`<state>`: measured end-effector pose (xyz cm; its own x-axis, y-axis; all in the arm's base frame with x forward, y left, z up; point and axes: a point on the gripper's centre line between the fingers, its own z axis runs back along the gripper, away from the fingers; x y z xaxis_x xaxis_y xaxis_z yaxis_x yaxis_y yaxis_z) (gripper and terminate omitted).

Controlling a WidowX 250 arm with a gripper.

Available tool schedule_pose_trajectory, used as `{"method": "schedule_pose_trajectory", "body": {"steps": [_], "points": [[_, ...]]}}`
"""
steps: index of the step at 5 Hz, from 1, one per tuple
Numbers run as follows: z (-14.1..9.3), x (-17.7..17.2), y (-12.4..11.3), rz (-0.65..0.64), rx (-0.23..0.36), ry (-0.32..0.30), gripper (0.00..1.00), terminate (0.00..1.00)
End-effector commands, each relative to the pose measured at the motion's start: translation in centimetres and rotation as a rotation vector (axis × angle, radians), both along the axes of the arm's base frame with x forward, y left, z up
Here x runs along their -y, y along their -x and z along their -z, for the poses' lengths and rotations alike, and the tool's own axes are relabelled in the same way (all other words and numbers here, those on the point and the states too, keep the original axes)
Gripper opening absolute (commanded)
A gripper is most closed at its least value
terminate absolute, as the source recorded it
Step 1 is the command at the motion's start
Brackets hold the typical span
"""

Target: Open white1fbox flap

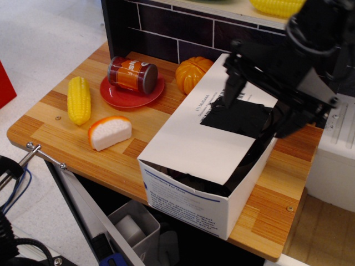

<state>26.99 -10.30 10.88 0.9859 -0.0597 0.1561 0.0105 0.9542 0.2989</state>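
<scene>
The white1fbox lies on the wooden table, its short end with blue-bordered print facing me. Its flap rests slanted over the top, with a dark gap along the right edge and a black tape patch near the far end. The black gripper hangs over that far end, blurred, with its fingers wide apart. One finger is over the barcode area. The other is at the flap's right edge. I cannot tell whether either touches the cardboard.
A toy corn, a white and orange wedge, a red plate with a can lying on it, and an orange pumpkin sit left of the box. A white ribbed unit stands at the right. A dark tiled wall is behind.
</scene>
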Motion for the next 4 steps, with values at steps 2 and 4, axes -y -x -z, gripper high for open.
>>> {"method": "schedule_pose_trajectory", "body": {"steps": [2,4], "points": [[0.6,-0.5,-0.6,0.024,0.000,-0.058,1.00,0.00],[0.4,-1.4,-1.3,0.036,-0.039,-0.127,1.00,0.00]]}}
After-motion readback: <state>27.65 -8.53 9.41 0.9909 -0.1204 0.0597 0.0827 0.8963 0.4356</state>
